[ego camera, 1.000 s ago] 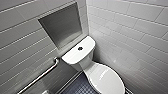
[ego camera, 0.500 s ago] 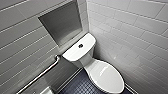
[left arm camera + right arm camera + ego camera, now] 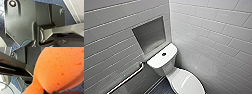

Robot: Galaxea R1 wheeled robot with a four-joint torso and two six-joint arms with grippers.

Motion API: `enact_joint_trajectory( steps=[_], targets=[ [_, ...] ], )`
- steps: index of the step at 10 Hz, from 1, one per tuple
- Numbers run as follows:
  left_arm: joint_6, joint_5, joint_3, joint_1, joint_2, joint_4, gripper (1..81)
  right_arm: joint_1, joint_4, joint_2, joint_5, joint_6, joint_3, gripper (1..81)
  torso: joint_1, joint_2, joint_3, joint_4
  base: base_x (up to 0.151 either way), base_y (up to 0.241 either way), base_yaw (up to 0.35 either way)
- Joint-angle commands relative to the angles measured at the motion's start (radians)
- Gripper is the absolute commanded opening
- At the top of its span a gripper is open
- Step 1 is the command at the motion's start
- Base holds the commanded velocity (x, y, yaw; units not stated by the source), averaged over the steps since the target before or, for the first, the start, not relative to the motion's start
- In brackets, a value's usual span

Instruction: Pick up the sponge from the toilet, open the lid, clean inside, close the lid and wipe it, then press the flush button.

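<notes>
While the sponge (image 3: 60,68) shows very large and close in the right wrist view, it narrows to a squeezed waist where a dark part of the right gripper (image 3: 50,92) meets it. The gripper appears clamped on the orange block, which hangs above dark blue floor tiles (image 3: 15,83). Sponge and gripper are touching, not merely near. The sponge is well apart from the toilet (image 3: 161,66), not lying on it.

From the head view the toilet stands in the corner where two white-tiled walls (image 3: 214,37) meet. Its lid (image 3: 189,82) is down over the bowl, glossy and closed. The flush button (image 3: 164,54) sits as a small dark round spot in the middle of the flat tank top.

As for the left gripper (image 3: 50,37), its wrist view gives dark robot parts over blue floor tiling, and I cannot tell whether it is open or closed, or whether it has hold of anything.

Counted: one sponge, one toilet, one lid, one flush button. Beyond those there is one square niche (image 3: 149,33) recessed in the wall above the tank and one metal grab bar (image 3: 129,78) — slanting along the same wall, beside the tank.
</notes>
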Motion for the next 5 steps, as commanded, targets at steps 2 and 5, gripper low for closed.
enact_joint_trajectory(
  steps=[2, 5],
  targets=[
    [0.002, 0.074, 0.012, -0.015, -0.018, -0.015, 81.1, -0.023, -0.024, -0.003, -0.067, -0.001, 0.014, 1.0, 0.000, 0.000, 0.132, -0.031, 0.000, 0.000, 0.000],
    [0.005, 0.074, 0.009, 0.000, -0.016, -0.014, 81.1, -0.030, -0.025, 0.016, -0.067, -0.001, -0.019, 1.0, -0.075, 0.111, 0.108, -0.018, 0.000, 0.000, 0.000]
  ],
)
